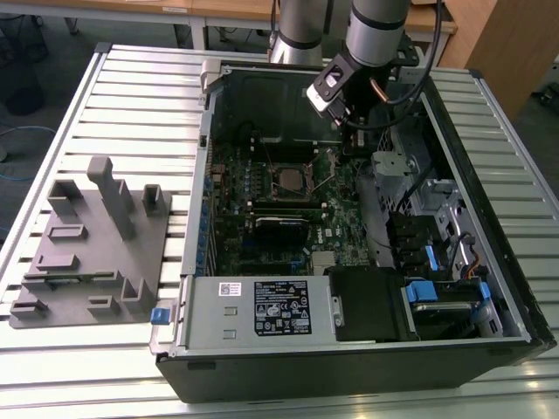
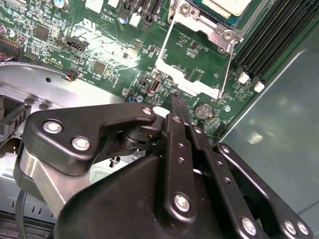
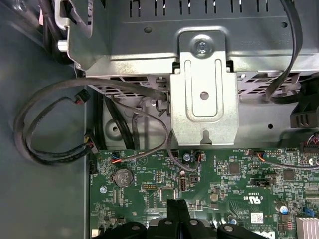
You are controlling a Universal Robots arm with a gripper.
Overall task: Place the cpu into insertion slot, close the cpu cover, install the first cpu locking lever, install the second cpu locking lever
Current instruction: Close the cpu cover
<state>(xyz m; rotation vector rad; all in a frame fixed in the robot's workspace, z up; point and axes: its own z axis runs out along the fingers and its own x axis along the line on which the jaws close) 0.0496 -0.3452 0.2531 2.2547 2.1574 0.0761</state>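
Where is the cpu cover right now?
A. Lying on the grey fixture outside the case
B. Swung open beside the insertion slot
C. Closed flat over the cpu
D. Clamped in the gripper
B: in the second wrist view the cpu cover lies swung open beside the cpu, with green board showing through its cut-out, and the shut gripper holds nothing.

An open black computer case (image 1: 349, 371) is laid on its side on a table (image 1: 131, 96) of ribbed silvery slats. Just beside it, towards the exterior view's left, a grey fixture plate (image 1: 87, 262) with upright blocks is set flat.
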